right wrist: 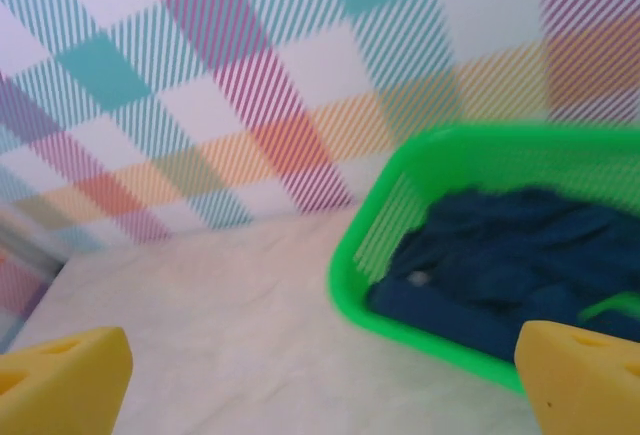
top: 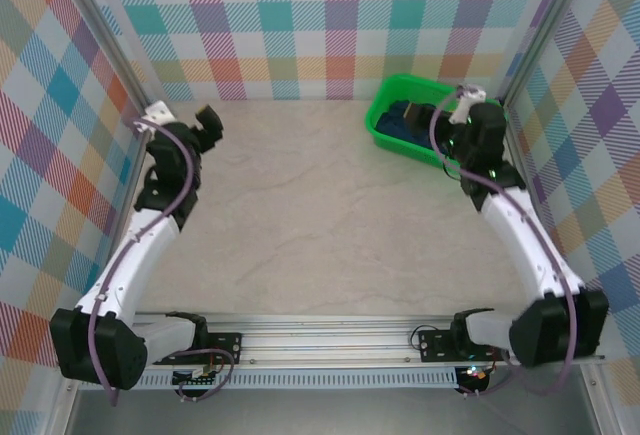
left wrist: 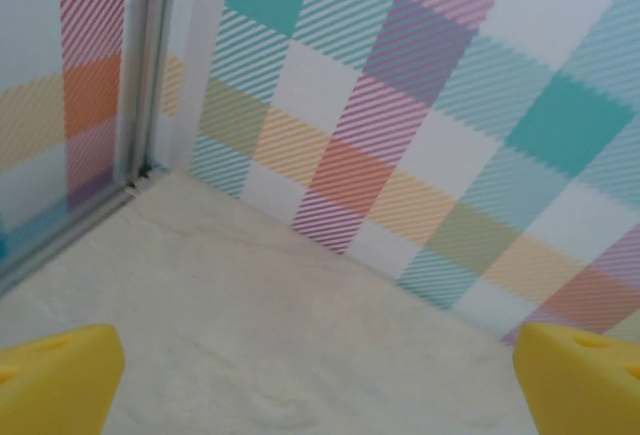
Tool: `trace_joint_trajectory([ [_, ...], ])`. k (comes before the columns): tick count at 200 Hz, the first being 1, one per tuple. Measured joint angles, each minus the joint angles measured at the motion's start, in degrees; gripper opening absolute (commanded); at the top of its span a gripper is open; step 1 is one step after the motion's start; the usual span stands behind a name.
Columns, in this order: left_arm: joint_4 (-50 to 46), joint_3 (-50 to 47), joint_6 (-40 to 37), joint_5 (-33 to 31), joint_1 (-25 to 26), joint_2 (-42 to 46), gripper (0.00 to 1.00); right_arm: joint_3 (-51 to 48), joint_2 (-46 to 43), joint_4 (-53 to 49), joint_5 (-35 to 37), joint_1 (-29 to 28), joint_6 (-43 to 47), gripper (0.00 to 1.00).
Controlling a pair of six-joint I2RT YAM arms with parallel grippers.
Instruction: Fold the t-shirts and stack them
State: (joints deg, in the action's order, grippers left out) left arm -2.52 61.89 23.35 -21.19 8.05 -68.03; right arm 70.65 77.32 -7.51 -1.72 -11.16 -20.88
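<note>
The dark navy t-shirt (top: pixel 402 121) lies crumpled inside the green basket (top: pixel 376 121) at the back right of the table. In the right wrist view the t-shirt (right wrist: pixel 510 255) fills the basket (right wrist: pixel 352 255), ahead and to the right of my fingers. My right gripper (top: pixel 432 117) hovers over the basket's near side; its jaws (right wrist: pixel 320 383) stand open with table and part of the basket in view between the yellow fingertips (right wrist: pixel 65 375). My left gripper (top: pixel 208 122) is raised at the back left near the wall, and its jaws (left wrist: pixel 318 383) are open and hold nothing.
Plaid walls (top: pixel 330 25) close the table in at the back and sides, with metal corner posts (left wrist: pixel 140 65). The marbled tabletop (top: pixel 300 205) stretches between the two arms. A metal rail (top: pixel 330 340) carrying the arm bases runs along the near edge.
</note>
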Motion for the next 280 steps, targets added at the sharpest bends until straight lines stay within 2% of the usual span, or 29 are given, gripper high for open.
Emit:
trace_joint_trajectory([
  [18, -6.54, 3.37, 6.19, 4.90, -0.48, -3.54, 0.97, 8.74, 12.31, -5.05, -3.93, -4.33, -4.07, 0.78],
  [43, -15.63, 3.74, 11.72, 11.39, 2.91, -9.35, 0.92, 12.74, 25.75, -13.51, -7.37, -9.11, -9.07, 0.74],
  [60, -20.04, 3.72, 13.73, 14.73, 4.55, -10.73, 0.92, 13.70, 30.86, -16.28, -7.80, -9.35, -11.08, 0.74],
  [77, -22.12, 3.72, 14.82, 16.52, 5.33, -9.81, 0.91, 15.89, 32.76, -18.78, -7.56, -7.65, -11.52, 0.76],
  [106, -24.52, 3.72, 15.47, 17.97, 5.38, -6.51, 0.90, 26.27, 34.71, -20.61, -4.61, -5.31, -9.33, 0.73],
  [143, -26.23, 3.52, 15.85, 19.28, 5.38, -2.91, 0.88, 31.63, 34.75, -22.62, 0.42, -5.16, -5.01, 0.73],
  [184, -27.93, 3.52, 15.63, 20.04, 5.38, -1.90, 0.88, 36.54, 41.79, -27.61, 3.54, -4.48, 0.52, 0.81],
  [212, -29.79, 3.54, 15.47, 21.18, 5.38, -1.38, 0.87, 39.65, 47.43, -30.40, 4.76, -2.82, 1.70, 0.81],
  [240, -30.73, 3.52, 15.47, 22.03, 5.42, 0.79, 0.86, 41.07, 47.93, -32.57, 4.94, -1.44, 1.70, 0.78],
  [280, -31.85, 3.52, 15.47, 22.29, 5.42, 2.97, 0.86, 47.95, 49.57, -36.13, 5.64, -0.68, 1.68, 0.76],
])
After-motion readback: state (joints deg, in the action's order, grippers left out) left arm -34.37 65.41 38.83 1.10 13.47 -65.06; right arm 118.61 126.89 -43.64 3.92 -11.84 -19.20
